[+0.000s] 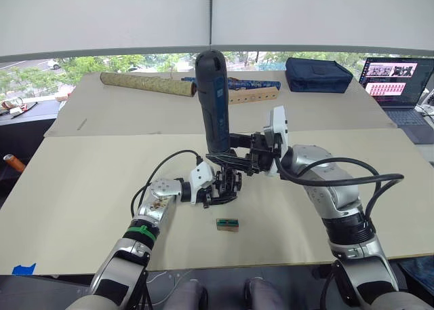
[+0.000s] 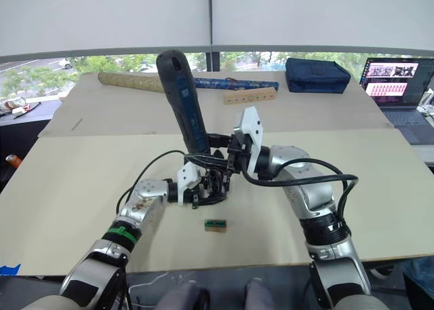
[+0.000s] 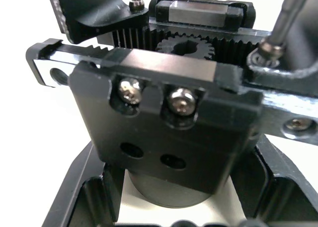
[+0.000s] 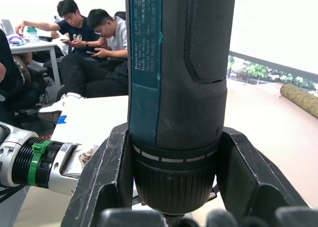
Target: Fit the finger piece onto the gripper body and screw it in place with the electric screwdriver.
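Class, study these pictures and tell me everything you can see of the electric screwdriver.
The thick black cylindrical electric screwdriver has a rounded top, a blue label strip down its side and a textured grip panel. It stands nearly upright, bit downward, clamped between the right gripper's black fingers around its ribbed collar. Its thin metal bit reaches down to the black blocky gripper body, held in the left gripper.

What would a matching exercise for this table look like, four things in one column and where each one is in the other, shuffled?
Things:
1. electric screwdriver
2. gripper body
3. small tan-and-green block
4. laptop

Places:
A. lying on the table just in front of the two end effectors
B. open at the far right corner
C. held upright in the right end effector
D. clamped in the left end effector

Pairs: 1-C, 2-D, 3-A, 4-B
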Controlling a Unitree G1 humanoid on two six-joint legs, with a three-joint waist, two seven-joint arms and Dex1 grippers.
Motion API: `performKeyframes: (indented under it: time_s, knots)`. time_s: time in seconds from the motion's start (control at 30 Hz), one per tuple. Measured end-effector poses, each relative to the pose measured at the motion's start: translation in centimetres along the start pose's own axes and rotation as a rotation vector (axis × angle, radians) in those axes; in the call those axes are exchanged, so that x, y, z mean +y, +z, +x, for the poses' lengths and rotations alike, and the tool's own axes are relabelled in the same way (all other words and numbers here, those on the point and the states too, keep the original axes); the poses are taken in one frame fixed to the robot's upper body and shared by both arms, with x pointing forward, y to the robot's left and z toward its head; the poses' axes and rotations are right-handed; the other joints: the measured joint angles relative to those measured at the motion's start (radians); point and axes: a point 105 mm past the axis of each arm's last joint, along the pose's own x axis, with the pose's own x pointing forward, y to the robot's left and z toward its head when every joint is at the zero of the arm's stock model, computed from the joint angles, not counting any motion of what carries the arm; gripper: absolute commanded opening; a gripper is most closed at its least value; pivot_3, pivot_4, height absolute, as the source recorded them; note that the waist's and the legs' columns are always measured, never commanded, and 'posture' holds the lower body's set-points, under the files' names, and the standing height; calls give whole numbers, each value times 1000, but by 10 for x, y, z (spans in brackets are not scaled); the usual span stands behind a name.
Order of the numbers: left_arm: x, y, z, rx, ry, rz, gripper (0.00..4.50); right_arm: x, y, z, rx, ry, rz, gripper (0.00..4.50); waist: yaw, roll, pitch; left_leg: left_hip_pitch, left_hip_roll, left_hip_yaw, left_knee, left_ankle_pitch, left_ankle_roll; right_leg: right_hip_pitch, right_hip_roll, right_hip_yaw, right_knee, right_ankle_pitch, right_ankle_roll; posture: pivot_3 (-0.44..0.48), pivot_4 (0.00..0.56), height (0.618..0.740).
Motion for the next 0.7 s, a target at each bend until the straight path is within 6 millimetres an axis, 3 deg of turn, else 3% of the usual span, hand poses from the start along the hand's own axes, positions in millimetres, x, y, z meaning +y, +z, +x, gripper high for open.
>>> performKeyframes:
  time_s: [0.7]
  knots:
    - [0, 0, -1, 0, -1, 0, 2365, 3, 11, -3, -22, 54, -20, 1904, -1, -2, -2, -2, 0, 0, -1, 0, 0, -2, -1, 0, -1, 0, 0, 0, 150, 740]
